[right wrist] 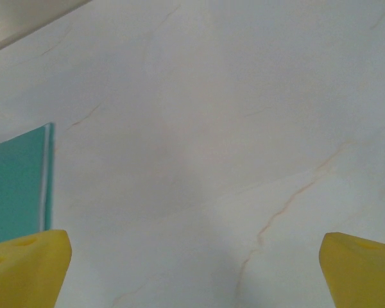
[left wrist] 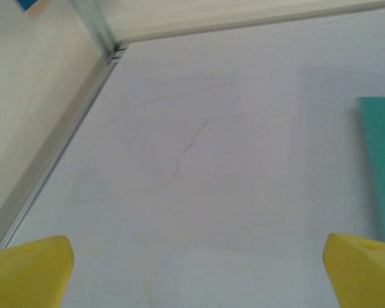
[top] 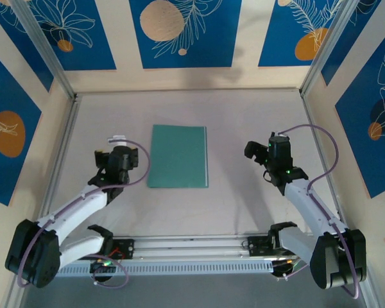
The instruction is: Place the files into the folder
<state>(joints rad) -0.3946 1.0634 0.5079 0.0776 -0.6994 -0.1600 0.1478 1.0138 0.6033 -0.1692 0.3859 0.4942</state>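
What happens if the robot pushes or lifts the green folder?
Lying flat and thin, the green folder probably slides over the smooth table rather than rolling. Lifted by one edge, it would likely sag. The white strip along its right edge may be paper that could slip out.

One high fixed camera, two low wrist cameras.
The top view looks steeply down from above and behind the arm bases (top: pixel 112 247) onto the whole table (top: pixel 244 205). Each wrist camera skims close over it past its own yellow fingertips (left wrist: pixel 32 273). The green folder (left wrist: pixel 382 167) edges into both, and lies mid-table from above.
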